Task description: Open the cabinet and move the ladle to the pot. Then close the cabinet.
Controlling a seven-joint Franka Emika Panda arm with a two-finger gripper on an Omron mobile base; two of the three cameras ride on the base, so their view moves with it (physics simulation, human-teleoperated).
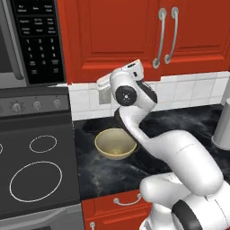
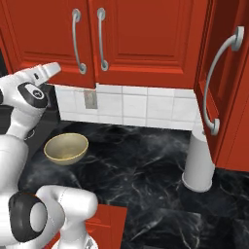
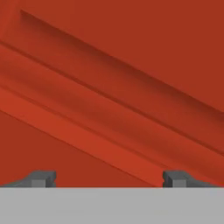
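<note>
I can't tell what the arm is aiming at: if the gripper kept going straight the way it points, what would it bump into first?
Most likely the red panelled door of the cabinet. The open gripper faces it squarely, nothing between, though depth is hard to judge.

Wide-spread claw (image 3: 109, 178) tips close before the red panelled cabinet (image 3: 113, 87) door.

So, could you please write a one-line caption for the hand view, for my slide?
Open gripper faces the panelled red door of the slightly open cabinet at close range, nothing held between its fingertips.
</note>
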